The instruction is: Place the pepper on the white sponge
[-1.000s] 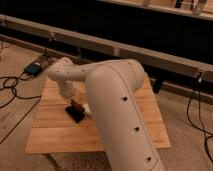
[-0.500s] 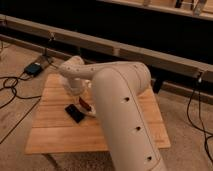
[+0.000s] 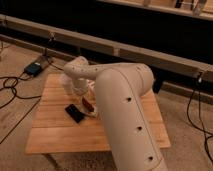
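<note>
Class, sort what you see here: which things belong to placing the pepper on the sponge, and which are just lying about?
Belongs to the job:
- pepper, dark red-brown, at the gripper
- gripper, low over the table, shut

Just lying about:
- black slab
- wooden table
- cables on the floor

The white sponge cannot be made out.

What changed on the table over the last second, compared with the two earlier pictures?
The arm swung toward the right of the view, uncovering more of the black slab. The gripper, shut, now sits over the table's middle beside the slab, with a dark red-brown pepper showing at its tip; whether it is gripped cannot be told. The slab and wooden table stayed put.
</note>
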You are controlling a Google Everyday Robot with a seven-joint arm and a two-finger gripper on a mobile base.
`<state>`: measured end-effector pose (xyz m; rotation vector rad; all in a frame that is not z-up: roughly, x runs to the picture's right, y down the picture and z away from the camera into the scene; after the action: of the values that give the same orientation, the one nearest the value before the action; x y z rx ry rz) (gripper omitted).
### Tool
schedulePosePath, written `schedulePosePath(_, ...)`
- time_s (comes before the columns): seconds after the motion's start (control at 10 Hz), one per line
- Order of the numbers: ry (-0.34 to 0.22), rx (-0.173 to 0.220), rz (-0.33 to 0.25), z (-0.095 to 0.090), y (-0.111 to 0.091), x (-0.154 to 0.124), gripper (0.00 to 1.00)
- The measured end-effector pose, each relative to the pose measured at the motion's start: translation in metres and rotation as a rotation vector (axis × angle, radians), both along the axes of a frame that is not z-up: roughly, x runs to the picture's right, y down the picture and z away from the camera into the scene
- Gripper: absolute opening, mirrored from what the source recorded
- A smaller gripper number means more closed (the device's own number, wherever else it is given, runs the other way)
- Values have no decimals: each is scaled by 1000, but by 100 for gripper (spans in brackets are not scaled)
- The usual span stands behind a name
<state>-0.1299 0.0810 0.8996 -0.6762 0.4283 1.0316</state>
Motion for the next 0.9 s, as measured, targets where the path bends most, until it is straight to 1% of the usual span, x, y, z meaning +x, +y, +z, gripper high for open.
schedulePosePath(0.4,7,-9,5,2,7,10,17)
schedulePosePath(0.5,7,-7,12,2,8,11,20)
schedulePosePath(0.8,6,1,24,1,9,14,48)
schedulePosePath(0.9,5,6,25,0,9,15,59)
